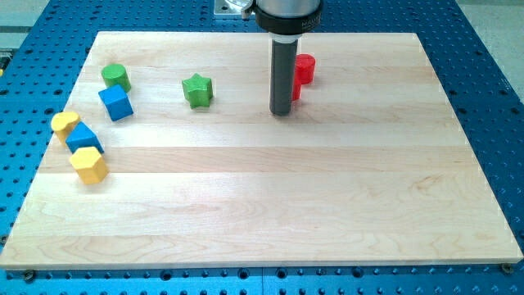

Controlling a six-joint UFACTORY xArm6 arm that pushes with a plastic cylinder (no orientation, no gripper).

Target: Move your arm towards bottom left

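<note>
Dark and straight, the rod comes down from the view's top and my tip (282,112) rests on the wooden board (262,205) in its upper middle. It is a plain rod end with no jaws, so nothing opens, closes or holds. The board's bottom-left part lies well apart from the tip, down and toward the view's left.

Just behind the rod, on its right side, stands a red block (304,70); the rod covers part of it, so its shape is hard to make out, and I cannot tell whether they touch. Left of the tip, near it, sits a green star block (197,90).

Further toward the view's left, a green block (115,77), seemingly round, stands just above a blue cube (116,102). At the left edge three blocks cluster close: a yellow round block (65,124), a blue block (84,138) with slanted sides, and a yellow hexagonal block (88,165) below it.

Pale grain runs in long strips across the smooth board. It lies on a blue metal table (491,65) dotted with holes.
</note>
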